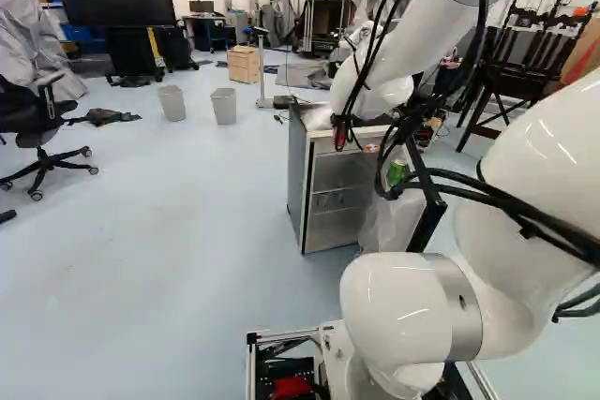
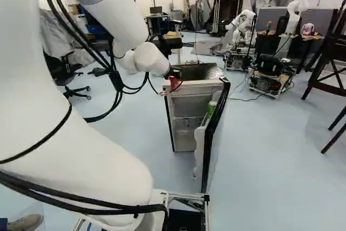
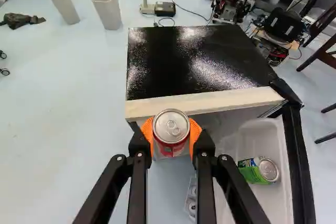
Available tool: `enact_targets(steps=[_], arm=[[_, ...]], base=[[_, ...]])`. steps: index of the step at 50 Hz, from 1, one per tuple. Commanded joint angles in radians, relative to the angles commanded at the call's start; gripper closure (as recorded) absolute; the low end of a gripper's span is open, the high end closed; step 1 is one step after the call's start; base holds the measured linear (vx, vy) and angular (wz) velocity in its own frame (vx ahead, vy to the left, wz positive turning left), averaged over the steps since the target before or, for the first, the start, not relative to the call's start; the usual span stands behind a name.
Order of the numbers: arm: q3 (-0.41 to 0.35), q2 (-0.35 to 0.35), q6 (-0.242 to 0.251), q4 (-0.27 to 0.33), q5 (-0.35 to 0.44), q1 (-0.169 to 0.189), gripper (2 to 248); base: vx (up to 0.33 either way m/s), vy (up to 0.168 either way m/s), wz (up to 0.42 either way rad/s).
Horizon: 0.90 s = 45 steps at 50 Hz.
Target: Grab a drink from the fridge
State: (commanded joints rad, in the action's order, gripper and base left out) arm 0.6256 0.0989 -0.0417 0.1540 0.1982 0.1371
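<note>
Right base view, orange-padded black fingers [image 2: 174, 74] grasping a red metal can [image 3: 170, 148], wrist view alone, its silver lid [image 3: 171, 123]

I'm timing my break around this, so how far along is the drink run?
Looks done: the mini fridge has its door open, and a red drink can is gripped. In hand: that can, between the tool's two orange pads, near the fridge's front top edge. Probably left: carrying it clear and handing it over, perhaps closing the door.
</note>
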Motion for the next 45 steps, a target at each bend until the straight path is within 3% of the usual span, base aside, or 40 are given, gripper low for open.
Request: enact_targets(steps=[16,45], arm=[[0.059,-0.050,0.000,0.005,-0.006,0.016,160],[0.134,-0.092,0.000,0.005,-0.006,0.011,160]], base=[[0.000,0.000,0.000],[0.000,0.000,0.000]])
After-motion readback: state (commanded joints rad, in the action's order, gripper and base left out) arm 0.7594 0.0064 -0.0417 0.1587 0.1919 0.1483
